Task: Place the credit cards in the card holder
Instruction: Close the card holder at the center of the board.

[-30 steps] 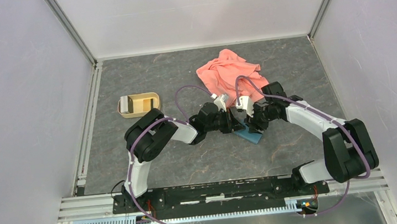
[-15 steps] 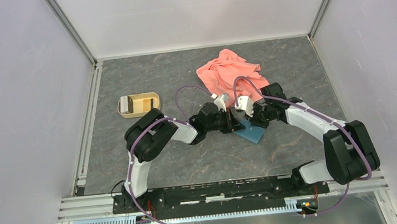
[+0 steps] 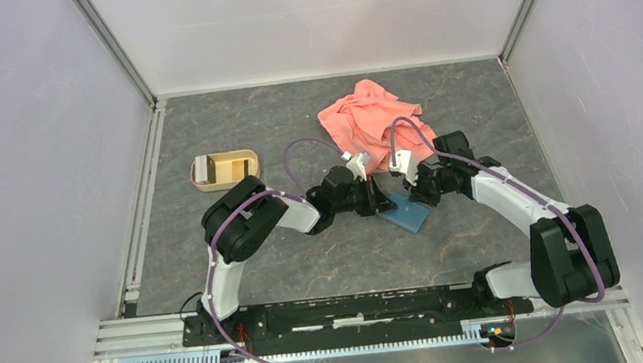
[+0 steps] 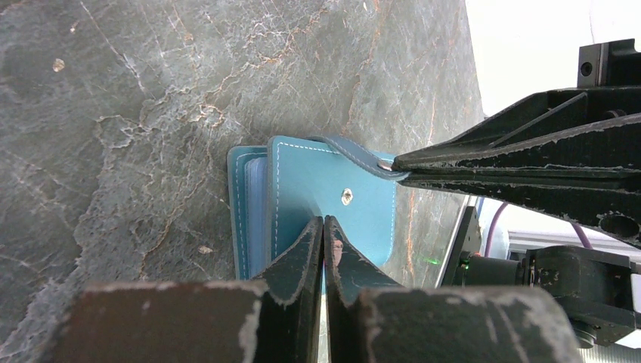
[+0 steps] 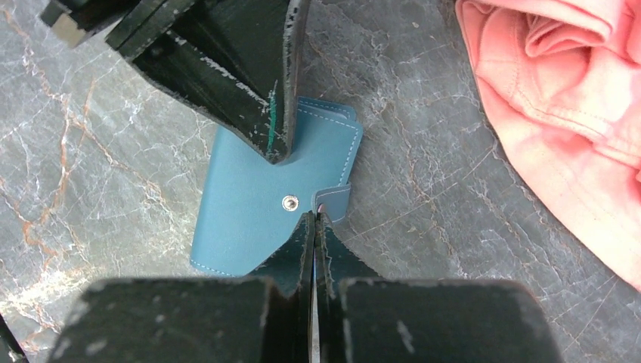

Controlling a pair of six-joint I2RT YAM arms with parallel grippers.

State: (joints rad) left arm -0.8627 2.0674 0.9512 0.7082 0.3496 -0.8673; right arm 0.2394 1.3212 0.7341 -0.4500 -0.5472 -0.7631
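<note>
Teal card holder (image 5: 242,189); silver snap (image 5: 289,202)

The black left gripper (image 3: 385,202) presses on top of the small teal folding card holder (image 3: 408,217) while the black right gripper pinches its strap, blocking both flanks. A crumpled salmon-pink cloth (image 3: 369,113) lies close behind. Bare grey marbled tabletop (image 3: 335,257) lies open nearward.

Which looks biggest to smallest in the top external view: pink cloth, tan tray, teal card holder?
1. pink cloth, clearly largest.
2. tan tray.
3. card holder, smallest as seen, but partly covered, so its place behind the tray is unsure.
</note>
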